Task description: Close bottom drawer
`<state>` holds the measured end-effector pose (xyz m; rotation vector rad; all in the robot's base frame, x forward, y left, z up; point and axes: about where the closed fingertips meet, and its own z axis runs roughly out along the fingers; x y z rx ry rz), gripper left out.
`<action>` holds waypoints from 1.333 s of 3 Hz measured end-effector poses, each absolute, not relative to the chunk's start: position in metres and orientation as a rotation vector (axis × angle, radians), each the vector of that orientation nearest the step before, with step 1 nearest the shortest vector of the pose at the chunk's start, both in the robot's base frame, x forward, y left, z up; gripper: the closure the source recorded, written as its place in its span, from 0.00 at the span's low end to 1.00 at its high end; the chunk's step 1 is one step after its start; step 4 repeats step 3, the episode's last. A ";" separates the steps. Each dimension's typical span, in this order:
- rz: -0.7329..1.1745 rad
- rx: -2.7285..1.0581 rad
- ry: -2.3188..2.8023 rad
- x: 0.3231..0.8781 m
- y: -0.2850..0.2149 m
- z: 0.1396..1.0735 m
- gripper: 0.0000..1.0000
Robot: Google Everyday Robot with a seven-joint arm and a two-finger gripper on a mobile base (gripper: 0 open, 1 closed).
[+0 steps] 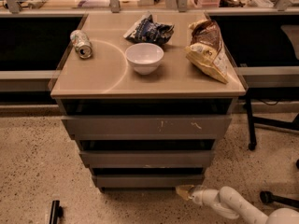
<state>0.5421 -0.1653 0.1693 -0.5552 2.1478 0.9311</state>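
Status: the bottom drawer (148, 180) sits lowest in the cabinet (103, 73), and I see no box projecting. I judge it nearly or fully shut, with at most a final seating push left. The gripper (184, 192) is low by the floor, just beside the front's lower right corner. I cannot tell whether it is clenched or released. The arm (233, 204) reaches in from the lower right.
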 end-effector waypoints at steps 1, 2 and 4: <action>0.931 -0.555 2.148 0.542 -0.165 0.169 0.12; 0.931 -0.555 2.148 0.542 -0.165 0.169 0.00; 0.931 -0.555 2.148 0.542 -0.165 0.169 0.00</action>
